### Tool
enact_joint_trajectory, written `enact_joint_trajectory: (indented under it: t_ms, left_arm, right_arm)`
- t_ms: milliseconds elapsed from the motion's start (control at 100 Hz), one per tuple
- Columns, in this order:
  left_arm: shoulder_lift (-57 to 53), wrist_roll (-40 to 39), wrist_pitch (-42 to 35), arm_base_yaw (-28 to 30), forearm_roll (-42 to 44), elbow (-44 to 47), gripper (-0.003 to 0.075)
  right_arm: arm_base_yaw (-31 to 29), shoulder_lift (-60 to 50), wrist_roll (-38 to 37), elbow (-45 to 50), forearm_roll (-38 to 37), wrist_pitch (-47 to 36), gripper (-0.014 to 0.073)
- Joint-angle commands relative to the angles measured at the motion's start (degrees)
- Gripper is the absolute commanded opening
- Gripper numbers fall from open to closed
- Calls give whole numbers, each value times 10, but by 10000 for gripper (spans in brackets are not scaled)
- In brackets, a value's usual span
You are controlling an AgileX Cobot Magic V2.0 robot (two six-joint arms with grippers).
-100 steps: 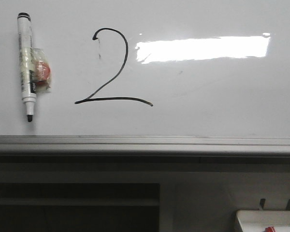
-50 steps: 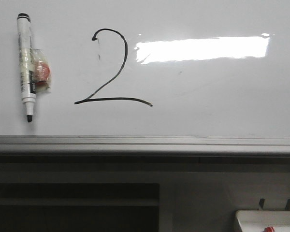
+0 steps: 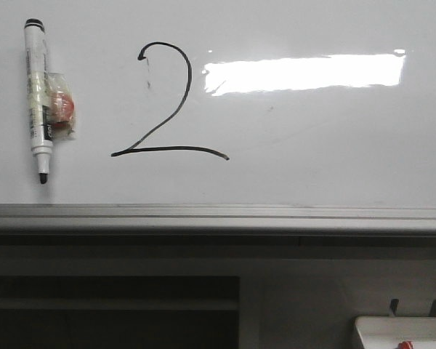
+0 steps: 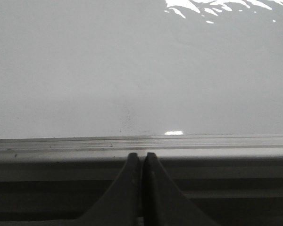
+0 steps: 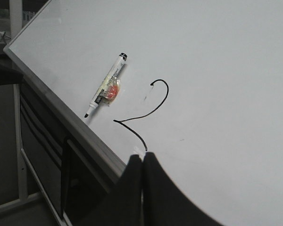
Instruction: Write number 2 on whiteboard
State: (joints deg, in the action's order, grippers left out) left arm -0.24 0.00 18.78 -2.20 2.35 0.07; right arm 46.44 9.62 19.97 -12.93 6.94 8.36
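Observation:
A large black number 2 (image 3: pixel 163 102) is drawn on the glossy whiteboard (image 3: pixel 312 153), left of a bright glare. A black-and-white marker (image 3: pixel 38 98) with taped red bits lies on the board left of the digit, uncapped tip toward the frame. In the right wrist view the number 2 (image 5: pixel 148 110) and the marker (image 5: pixel 106 84) show on the whiteboard (image 5: pixel 226 70). My right gripper (image 5: pixel 143 155) is shut and empty, held back away from the digit. My left gripper (image 4: pixel 141 156) is shut and empty over the whiteboard's frame (image 4: pixel 85 141). Neither gripper shows in the front view.
The silver frame edge (image 3: pixel 218 216) runs along the board's near side, with a dark recess below it. A small white tray (image 3: pixel 400 331) with red bits sits at the lower right. A faint short smudge (image 3: pixel 148 76) lies inside the digit's hook.

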Motion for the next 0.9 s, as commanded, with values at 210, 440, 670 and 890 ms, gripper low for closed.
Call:
enact_joint_trajectory:
  t_ms: [210,440,670,890]
  left_arm:
    - [-16,-5,-37,2,1,6,-20]
    - [-16,-5,-37,2,1,6,-20]
    - [-16,-5,-37,2,1,6,-20]
    - [-16,-5,-37,2,1,6,-20]
  right_arm:
    - [-3,5,5,-14,2,-43,-71]
    - [-3,5,5,-12,2,-45,-71]
    - [-4,5,-21,0,0,-46,-71]
    - [-26,5,-98,0,-46,-56,-71]
